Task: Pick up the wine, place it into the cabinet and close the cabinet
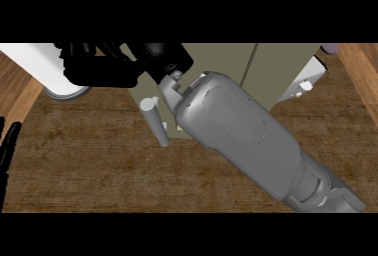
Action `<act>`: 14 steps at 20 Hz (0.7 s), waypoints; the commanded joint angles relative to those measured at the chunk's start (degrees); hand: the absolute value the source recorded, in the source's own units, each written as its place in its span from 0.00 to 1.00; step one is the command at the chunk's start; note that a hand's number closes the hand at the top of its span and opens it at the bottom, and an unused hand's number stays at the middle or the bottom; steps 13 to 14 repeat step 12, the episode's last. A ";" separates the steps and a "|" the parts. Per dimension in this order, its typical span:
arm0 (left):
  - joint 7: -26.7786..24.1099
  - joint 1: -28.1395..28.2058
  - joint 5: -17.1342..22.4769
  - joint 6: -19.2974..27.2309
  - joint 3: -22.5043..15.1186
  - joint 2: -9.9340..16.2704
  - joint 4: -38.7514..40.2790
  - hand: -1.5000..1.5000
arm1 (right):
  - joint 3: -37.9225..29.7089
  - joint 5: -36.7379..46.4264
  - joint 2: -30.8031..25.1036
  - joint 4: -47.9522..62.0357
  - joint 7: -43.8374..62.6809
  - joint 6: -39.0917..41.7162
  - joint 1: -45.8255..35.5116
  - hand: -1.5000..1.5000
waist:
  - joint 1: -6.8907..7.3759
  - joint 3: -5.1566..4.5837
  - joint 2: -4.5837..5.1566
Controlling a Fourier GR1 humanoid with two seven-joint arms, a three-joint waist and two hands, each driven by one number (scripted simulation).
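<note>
At the left edge of the desk [88, 175] a narrow black part of the left robot hand [7, 142] is seen. So little of it is shown that it cannot be told whether it is spread or closed.

Towards the far left corner the wine [29, 62] is found, shown as a white cylinder lying slantwise, with a grey round end turned towards the near side. It is gripped by the right robot hand [100, 67], whose black fingers are curled round its right-hand part, so that this part of the bottle is hidden. The wine is thus held just to the left of the cabinet [221, 60] and not inside it, as far as can be seen.

From the hand, the grey right forearm [244, 135] is stretched in a long diagonal down to the near right corner, and much of the middle of the view is covered by it.

Along the far edge, from the middle to the right, the olive cabinet front is seen, divided by an upright seam. A grey bar handle [155, 122] is seen just left of the forearm. Further right a white-edged door [314, 75] is set at an angle to the front, and a second pale handle [306, 86] is carried on it.
</note>
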 commanded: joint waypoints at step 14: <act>1.35 -0.79 -1.43 -0.33 -0.20 -0.98 -0.69 0.00 | -3.67 4.38 -5.55 11.90 -8.04 2.97 1.60 1.00 | -0.11 0.39 1.77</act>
